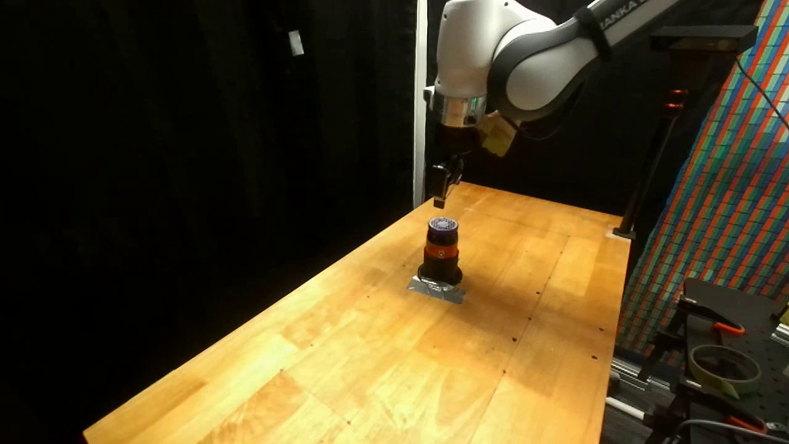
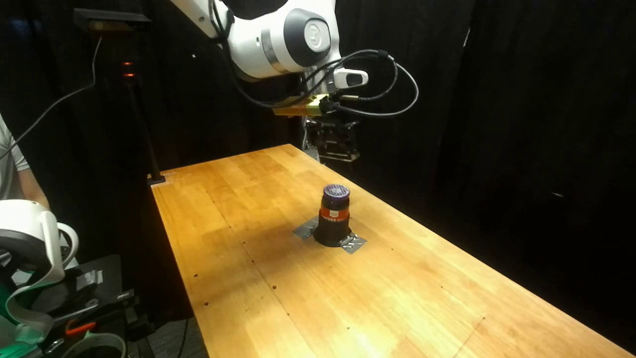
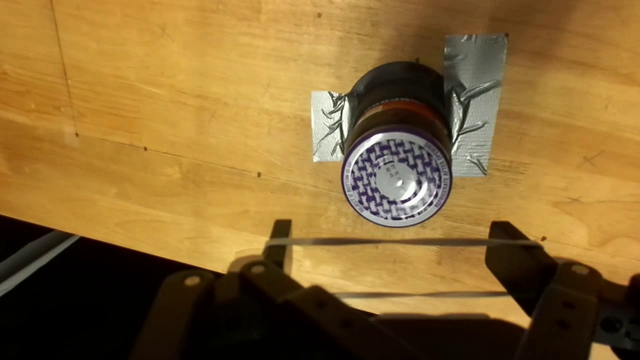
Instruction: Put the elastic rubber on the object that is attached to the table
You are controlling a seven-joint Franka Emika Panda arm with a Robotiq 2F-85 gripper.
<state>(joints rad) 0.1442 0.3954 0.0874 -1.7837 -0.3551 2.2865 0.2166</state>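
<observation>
Honey-coloured wooden boards (image 3: 165, 75) lie beneath the black gripper (image 3: 392, 240), its fingers (image 3: 520, 265) spread wide, stretching a thin grey elastic rubber (image 3: 350, 241); below them, to one side, a dark, orange-banded cylindrical jar (image 2: 334, 215) stands between silver tape strips (image 3: 477, 107).

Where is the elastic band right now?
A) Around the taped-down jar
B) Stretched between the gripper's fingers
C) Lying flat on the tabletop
B: in the wrist view, two strands of the elastic band span the gap between the widely spread fingers of the gripper.
</observation>
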